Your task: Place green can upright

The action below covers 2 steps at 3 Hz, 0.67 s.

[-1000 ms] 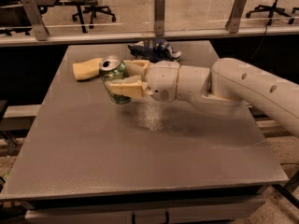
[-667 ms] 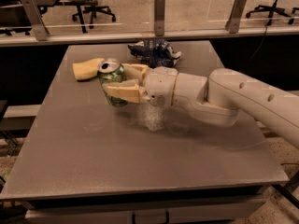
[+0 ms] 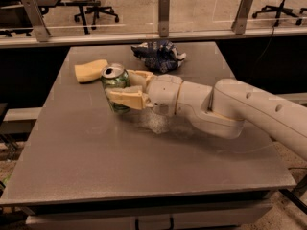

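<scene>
Left of table [image 3: 144, 166] centre, well inside every edge, the end effector [image 3: 120, 86] clasps the green can [image 3: 114, 79] (near upright)

Green can [image 3: 115, 83], pale mottled print, silver top, gripped btw the cream-yellow fingers of the tool [image 3: 119, 86] at desk's back left. Arm [image 3: 240, 104] off-white. Desk [image 3: 120, 162] speckled grey. Sponge [image 3: 90, 70] pale yellow. Bag [image 3: 159, 55] blue & white.

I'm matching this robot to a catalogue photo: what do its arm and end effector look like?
Rounded white arm segments with small dark dots, no visible cables. The end effector, around the green can, has pale tan fingers.
</scene>
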Each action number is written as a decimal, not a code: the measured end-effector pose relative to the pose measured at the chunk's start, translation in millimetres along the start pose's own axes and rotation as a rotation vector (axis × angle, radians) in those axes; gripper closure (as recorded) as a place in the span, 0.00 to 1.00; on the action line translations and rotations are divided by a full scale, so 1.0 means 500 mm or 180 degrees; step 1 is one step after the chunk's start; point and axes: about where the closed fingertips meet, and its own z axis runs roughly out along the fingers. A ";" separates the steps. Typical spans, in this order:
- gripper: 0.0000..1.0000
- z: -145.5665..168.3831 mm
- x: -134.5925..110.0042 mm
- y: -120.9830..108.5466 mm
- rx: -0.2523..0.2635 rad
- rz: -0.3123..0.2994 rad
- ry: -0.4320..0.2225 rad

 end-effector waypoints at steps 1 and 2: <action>1.00 -0.005 0.006 0.003 0.0039 0.0055 0.0047; 0.96 -0.012 0.016 0.004 0.0099 0.0103 0.0054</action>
